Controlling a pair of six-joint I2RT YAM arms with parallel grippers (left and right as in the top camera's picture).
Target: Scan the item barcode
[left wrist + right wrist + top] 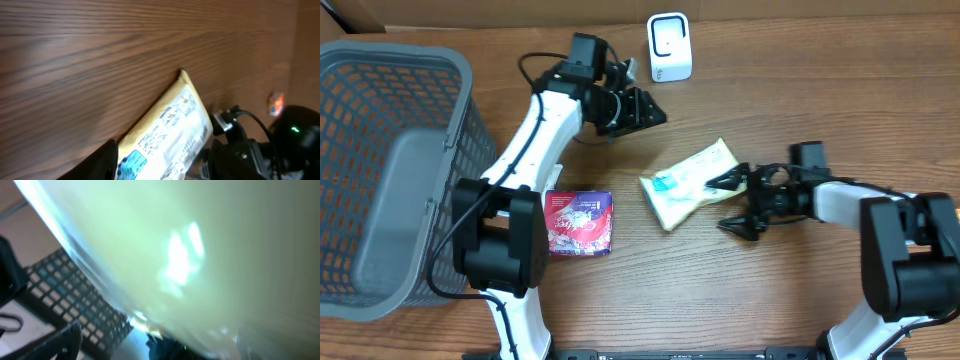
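Right gripper (733, 205), lower right of the overhead frame, stands spread wide at the right end of the pale yellow-green plastic packet (685, 183), which lies at frame centre. A red foil pouch (578, 223) lies to the packet's left. Farther up, the left gripper (642, 108) hovers near the white box-shaped scanner (668, 47); it is about half open.

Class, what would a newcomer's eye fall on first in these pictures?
A pale yellow packet lies mid-table, with the right gripper open at its edge. A big grey basket fills the left side, and a red packet lies between basket and yellow packet.
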